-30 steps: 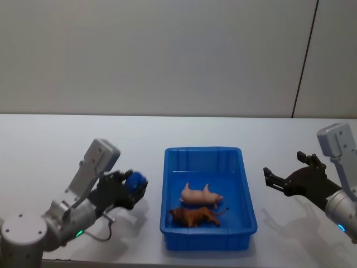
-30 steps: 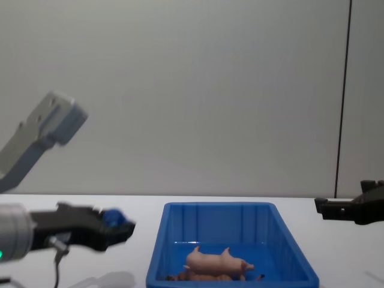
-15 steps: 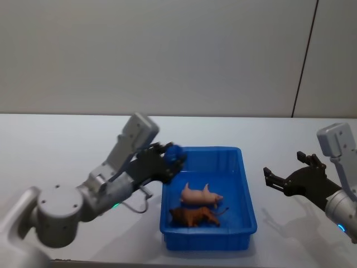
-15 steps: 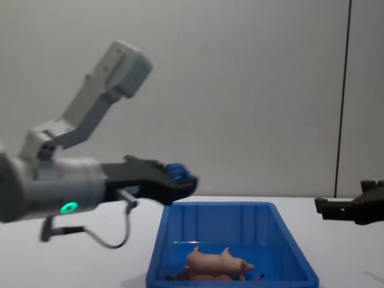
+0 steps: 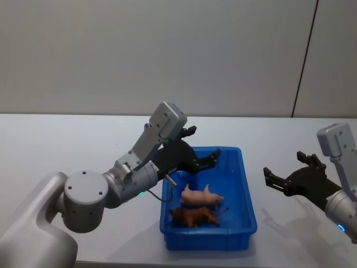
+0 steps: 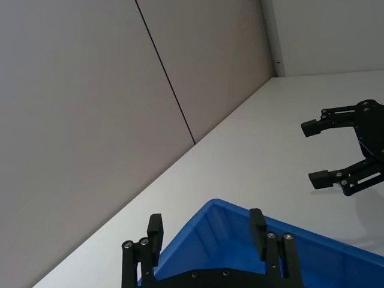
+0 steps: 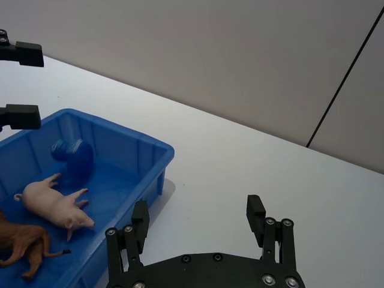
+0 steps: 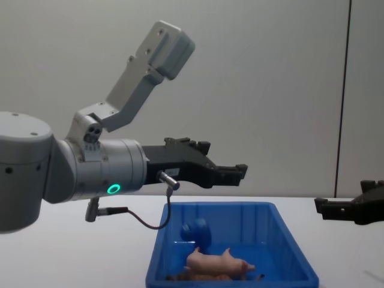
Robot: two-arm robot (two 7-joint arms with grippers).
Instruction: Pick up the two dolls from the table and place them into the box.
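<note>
Three small toy figures were found inside the shallow bright-blue plastic bin on the white tabletop at the time of inspection. The pink plastic pig lay on its side near the middle of the bin floor, with the brown four-legged animal figure just beside it on the near side. The blue rounded figure was seen at the far left part of the bin, close to the left wall and apart from the pig; whether it was at rest or falling could not be determined.

The left gripper was held above the far left corner of the bin, fingers spread apart and empty. That position, directly over the blue figure, is consistent with a release point chosen so the toy would fall within the walls. In the left wrist view the two fingertips stood wide, with the bin rim below them.

The right gripper was parked over the tabletop to the right of the bin, well clear of it, fingers likewise spread and carrying nothing, evidently kept out of the working arm's path.

No toy figure was observed on the tabletop outside the bin. In my judgement the placing is complete, with only withdrawal of the left arm outstanding.
</note>
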